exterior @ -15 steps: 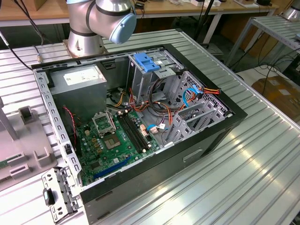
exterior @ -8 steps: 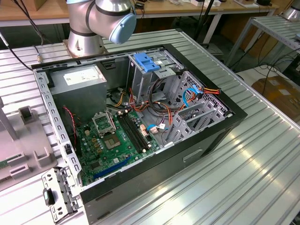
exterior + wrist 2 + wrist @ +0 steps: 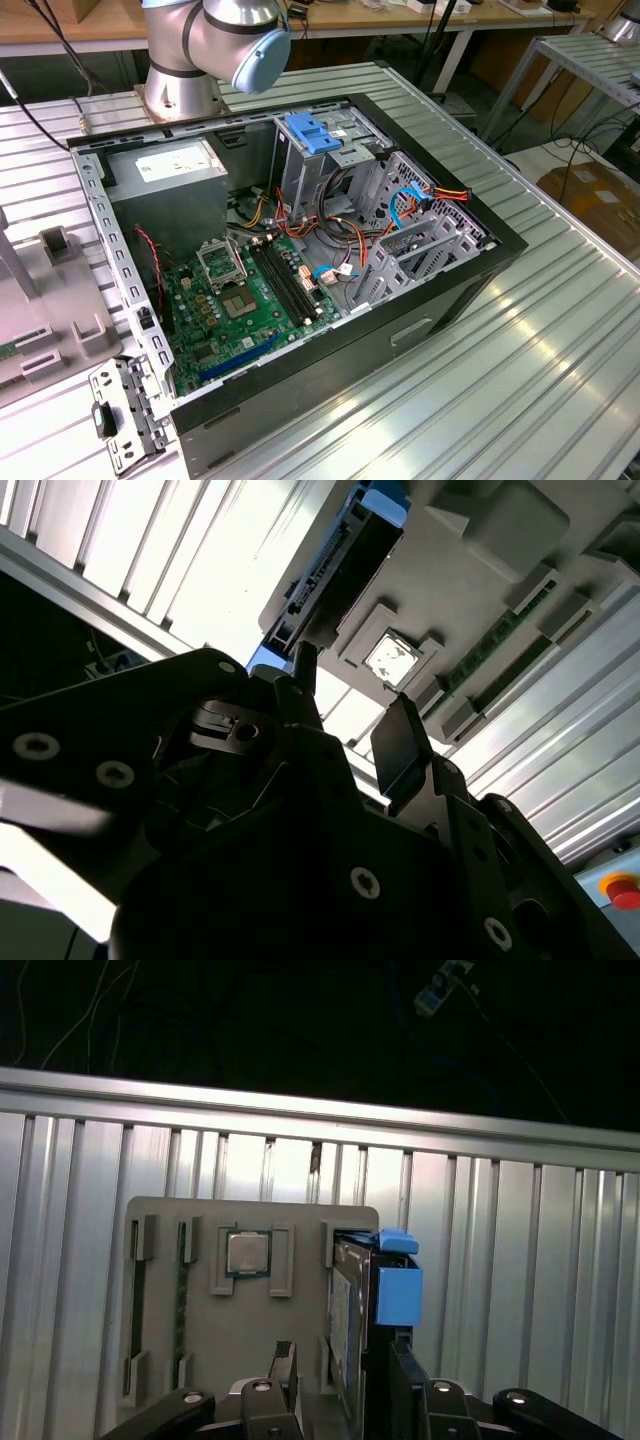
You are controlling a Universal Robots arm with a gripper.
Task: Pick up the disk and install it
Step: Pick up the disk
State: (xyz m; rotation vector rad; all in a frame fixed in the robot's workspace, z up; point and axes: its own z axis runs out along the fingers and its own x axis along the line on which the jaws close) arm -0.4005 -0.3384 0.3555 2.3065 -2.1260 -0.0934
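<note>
The disk (image 3: 348,1325) is standing on edge in a slot of the grey holder (image 3: 170,1310), I'd guess so that both flat faces are offered for gripping. The tool (image 3: 343,1375) is hanging just above it with its fingers spread, lining up either side and pinching nothing. The holder is resting on the ribbed surface (image 3: 520,1260), beside the open computer case (image 3: 500,240).

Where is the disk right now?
In the first wrist view the disk stands on edge in the grey tray, beside the processor chip, just ahead of the open end effector.
</note>
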